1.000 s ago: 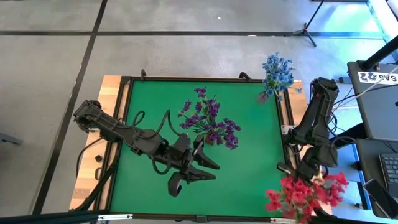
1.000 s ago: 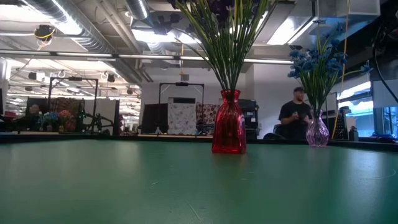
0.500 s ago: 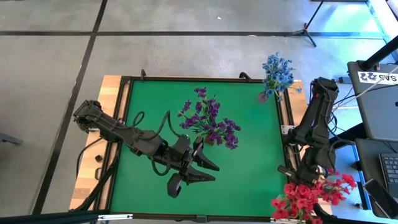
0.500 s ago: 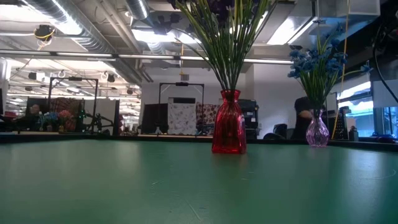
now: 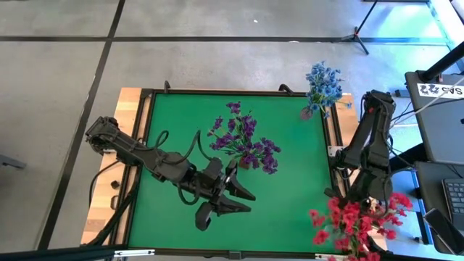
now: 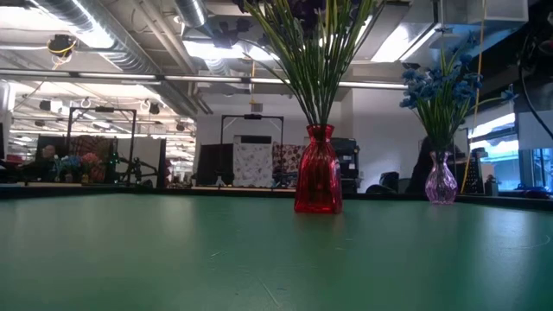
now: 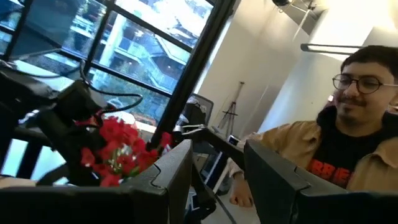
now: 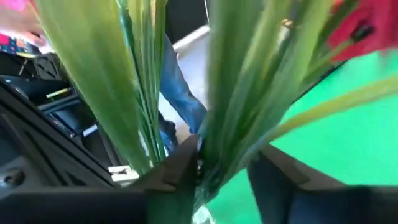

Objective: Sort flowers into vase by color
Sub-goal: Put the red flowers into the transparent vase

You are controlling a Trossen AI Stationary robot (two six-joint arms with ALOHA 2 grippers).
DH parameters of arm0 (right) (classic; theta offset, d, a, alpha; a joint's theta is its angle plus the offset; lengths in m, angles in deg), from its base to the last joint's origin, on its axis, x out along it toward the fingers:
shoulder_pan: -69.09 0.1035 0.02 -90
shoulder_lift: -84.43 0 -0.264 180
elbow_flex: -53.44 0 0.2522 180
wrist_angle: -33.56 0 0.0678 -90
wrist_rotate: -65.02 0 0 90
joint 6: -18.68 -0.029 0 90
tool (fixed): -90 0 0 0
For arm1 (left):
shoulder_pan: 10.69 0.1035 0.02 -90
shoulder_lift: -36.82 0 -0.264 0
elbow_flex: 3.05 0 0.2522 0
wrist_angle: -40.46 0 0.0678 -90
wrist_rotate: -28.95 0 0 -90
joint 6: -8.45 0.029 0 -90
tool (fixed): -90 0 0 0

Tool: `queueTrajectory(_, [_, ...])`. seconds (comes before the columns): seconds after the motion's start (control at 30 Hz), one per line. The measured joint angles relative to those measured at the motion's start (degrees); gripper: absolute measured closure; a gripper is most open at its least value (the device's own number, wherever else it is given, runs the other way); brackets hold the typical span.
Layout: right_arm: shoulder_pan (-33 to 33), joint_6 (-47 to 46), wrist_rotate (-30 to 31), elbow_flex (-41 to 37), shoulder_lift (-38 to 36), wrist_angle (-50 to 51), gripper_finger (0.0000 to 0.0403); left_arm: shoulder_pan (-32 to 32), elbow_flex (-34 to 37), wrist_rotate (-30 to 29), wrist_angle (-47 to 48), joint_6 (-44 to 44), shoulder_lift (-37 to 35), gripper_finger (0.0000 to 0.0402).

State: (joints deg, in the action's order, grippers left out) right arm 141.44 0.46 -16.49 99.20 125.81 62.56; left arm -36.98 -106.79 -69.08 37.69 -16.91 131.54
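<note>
At the counter's (image 5: 290,217) five o'clock corner, the right claw (image 8: 221,165) is opening around the red flowers' (image 5: 355,221) stems for vase placement; left claw (image 5: 243,199) part open, idle.

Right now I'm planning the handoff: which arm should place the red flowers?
Right. Its tool is opening around the red flowers' stems at the table's right edge; the left tool hangs open mid-table.

We read only part of one label: "SAS" beside a small logo, on a white sticker (image 5: 441,90) atop the grey cabinet at the table's right. The person's shirt print is only partly readable.
</note>
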Motion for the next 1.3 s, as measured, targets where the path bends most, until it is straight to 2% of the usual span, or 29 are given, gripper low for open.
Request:
queueTrajectory(0.2, [0.0,-3.0,-0.6,4.1,0.0,6.6,0.0205,0.0,0.0,5.5,0.4,0.2,0.0,0.0259])
queueTrajectory(0.33, [0.0,-4.5,-2.6,6.8,0.0,9.5,0.0161,0.0,0.0,6.0,0.8,0.4,0.0,0.0259])
queueTrajectory(0.47, [0.0,-5.4,-3.1,9.8,0.0,12.4,0.0134,0.0,0.0,6.0,1.2,2.2,0.0,0.0259])
queueTrajectory(0.57, [0.0,-5.6,-2.0,11.8,0.0,13.4,0.0128,0.1,0.0,6.5,1.1,3.6,0.0,0.0259])
queueTrajectory(0.77, [0.0,-5.5,3.7,13.1,0.1,13.9,0.0133,1.4,0.0,10.3,1.1,4.7,0.0,0.0259])
queueTrajectory(1.07, [0.0,-4.2,7.1,11.4,4.7,15.9,0.0136,2.0,0.0,12.3,2.9,3.1,0.0,0.0259])
queueTrajectory(1.3, [0.0,-3.0,7.2,11.4,8.4,19.4,0.0137,1.8,0.0,12.3,3.9,3.0,0.0,0.0259])
